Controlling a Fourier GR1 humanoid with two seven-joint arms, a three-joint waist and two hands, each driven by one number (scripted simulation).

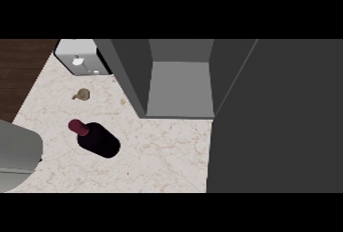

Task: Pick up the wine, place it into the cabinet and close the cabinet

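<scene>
wine (97,140): on the counter (161,154), left of the open cabinet (179,90) and well apart from it
axis: cap end points away from the cabinet, body end toward it
hands: neither shows, so their state cannot be told
nearer arm: likely the left one, as a grey forearm (17,154) sits just beyond the wine, on the side away from the cabinet

1. We can read no text, number, brand or sign anywhere.
2. The wine (99,140) shows us no label we can make out.
3. The cabinet (179,90) bears no lettering that we can see.
4. The white box (72,50) has small marks, too small for us to read.
</scene>
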